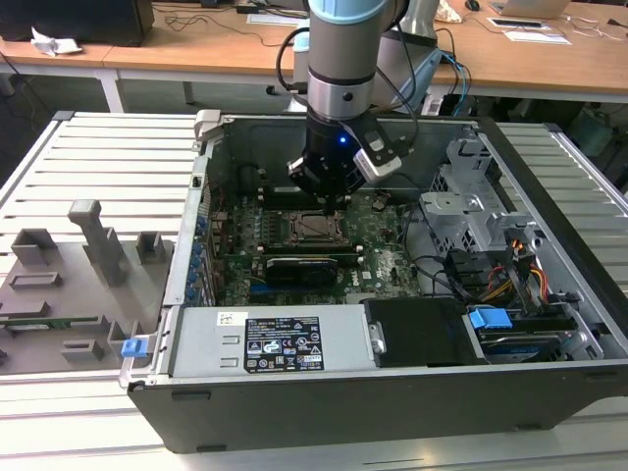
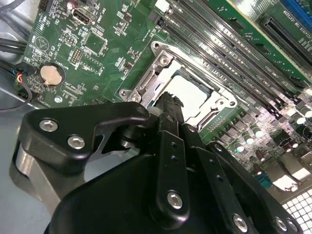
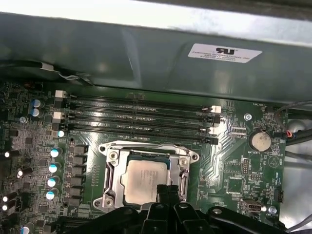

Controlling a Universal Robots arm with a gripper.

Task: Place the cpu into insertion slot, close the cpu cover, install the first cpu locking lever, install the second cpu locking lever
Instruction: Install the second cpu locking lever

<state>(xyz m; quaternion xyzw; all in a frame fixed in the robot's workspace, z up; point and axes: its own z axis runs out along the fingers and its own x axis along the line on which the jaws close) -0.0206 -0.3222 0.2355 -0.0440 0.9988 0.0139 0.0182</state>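
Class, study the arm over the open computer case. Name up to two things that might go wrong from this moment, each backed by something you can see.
1. The gripper sits right at the edge of the cpu, which lies in the socket inside the cpu cover frame; a sideways slip might scrape or shift the chip.
2. The memory slots lie close beside the socket, so a wide swing may knock them.

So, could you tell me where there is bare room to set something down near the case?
The slatted tabletop is bare behind the grey fixture tray, and beside the computer case on the exterior view's right. Inside, around the cpu under the gripper, it is crowded.
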